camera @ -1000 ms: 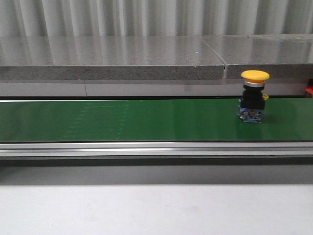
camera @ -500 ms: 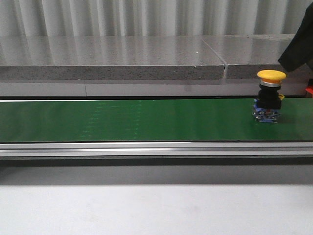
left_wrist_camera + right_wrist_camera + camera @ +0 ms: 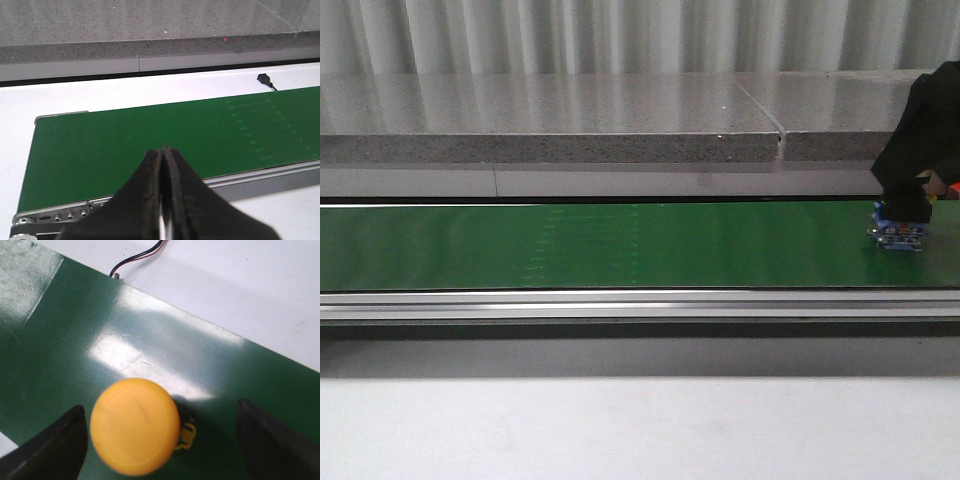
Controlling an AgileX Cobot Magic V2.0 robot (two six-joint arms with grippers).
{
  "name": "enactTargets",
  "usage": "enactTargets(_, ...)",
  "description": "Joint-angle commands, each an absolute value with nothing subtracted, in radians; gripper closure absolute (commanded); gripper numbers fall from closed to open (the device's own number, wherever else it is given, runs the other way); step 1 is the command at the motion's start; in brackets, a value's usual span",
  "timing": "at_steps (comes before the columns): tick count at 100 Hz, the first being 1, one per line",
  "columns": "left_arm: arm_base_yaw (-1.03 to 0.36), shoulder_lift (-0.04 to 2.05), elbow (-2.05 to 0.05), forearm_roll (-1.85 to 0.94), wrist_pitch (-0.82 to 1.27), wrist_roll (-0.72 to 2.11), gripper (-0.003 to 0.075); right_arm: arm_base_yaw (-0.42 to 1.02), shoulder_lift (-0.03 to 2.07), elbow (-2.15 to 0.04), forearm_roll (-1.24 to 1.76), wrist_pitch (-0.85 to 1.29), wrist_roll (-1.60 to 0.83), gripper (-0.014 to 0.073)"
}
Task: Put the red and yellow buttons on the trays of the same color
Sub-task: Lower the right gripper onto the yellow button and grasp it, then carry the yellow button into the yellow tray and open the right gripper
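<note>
Yellow mushroom-head push button (image 3: 135,426) stands upright on green conveyor belt (image 3: 620,245), near its right end. Right gripper (image 3: 160,440) hangs over it, fingers spread, button betw. them, off-centre. Left gripper (image 3: 162,200) pressed closed, empty, well apart.

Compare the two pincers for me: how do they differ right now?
The left pincer is shut and empty, its fingers pressed together; the right pincer is open wide. The left hangs over bare green belt; the right straddles the yellow button. Both have dark fingers.
</note>
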State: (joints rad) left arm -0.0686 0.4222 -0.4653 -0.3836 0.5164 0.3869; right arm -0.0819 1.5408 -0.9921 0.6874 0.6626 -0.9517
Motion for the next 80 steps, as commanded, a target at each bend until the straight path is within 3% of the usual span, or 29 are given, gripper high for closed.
enactTargets(1, -0.077, 0.427, -0.493, -0.407, 0.45, 0.385, 0.0741, -0.071, 1.524, -1.014, 0.73, 0.623, -0.967, 0.0001)
enactTargets(11, -0.077, 0.427, -0.493, -0.407, 0.45, 0.385, 0.0741, -0.067, 1.541, -1.014, 0.739, 0.604, -0.967, 0.0072)
enactTargets(30, -0.077, 0.427, -0.493, -0.407, 0.45, 0.385, 0.0741, -0.067, 1.543, -1.016, 0.745, 0.601, -0.966, 0.0377)
enactTargets(37, -0.077, 0.427, -0.493, -0.407, 0.45, 0.385, 0.0741, -0.067, 1.54, -1.017, 0.745, 0.601, -0.956, 0.0449)
enactTargets(63, -0.077, 0.427, -0.493, -0.407, 0.45, 0.385, 0.0741, -0.094, 1.449, -1.017, 0.735, 0.6, -0.879, 0.0475)
enactTargets(80, -0.077, 0.427, -0.493, -0.407, 0.45, 0.385, 0.0741, -0.187, 1.348, -1.017, 0.72, 0.599, -0.84, 0.0475)
